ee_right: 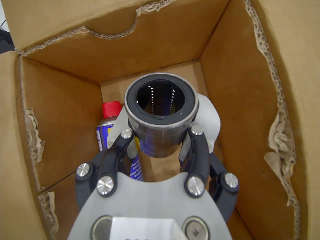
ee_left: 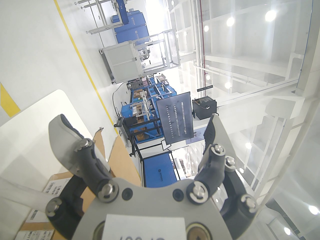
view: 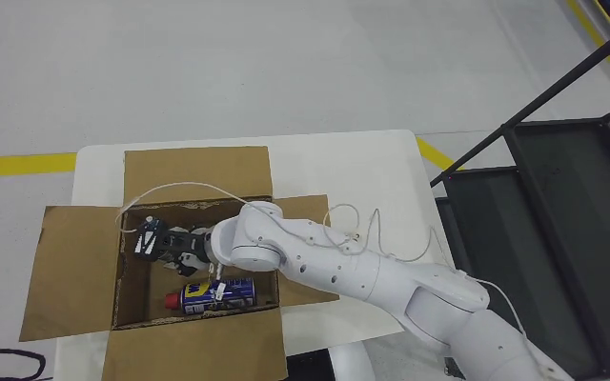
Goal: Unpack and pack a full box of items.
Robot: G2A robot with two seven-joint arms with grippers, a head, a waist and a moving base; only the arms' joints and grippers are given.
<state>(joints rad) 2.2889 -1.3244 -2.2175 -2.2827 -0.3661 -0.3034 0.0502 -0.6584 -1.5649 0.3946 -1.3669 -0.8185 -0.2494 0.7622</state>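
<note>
Cardboard walls of the box [ee_right: 225, 76] stand close around the right gripper [ee_right: 162, 136]. Its fingers are clamped on the smooth barrel of a steel linear bearing [ee_right: 161, 116], held inside the box above the floor; how high cannot be told. A spray can [ee_right: 110, 123] with a red cap lies on its side on the box floor, just beside and below the bearing.

The grip is the main worry. The pads hold a round, polished sleeve low on its length, so the heavy part could pivot or slide out and drop onto the can. A tilted bearing could also catch the torn wall edge, and the loose box might be dragged across the table [view: 343, 162]. A white cable [view: 181, 188] loops over the rear flap and might snag there.

The left gripper [ee_left: 137, 131] has its fingers spread wide with nothing between them, pointing up into the room beside the table.
</note>
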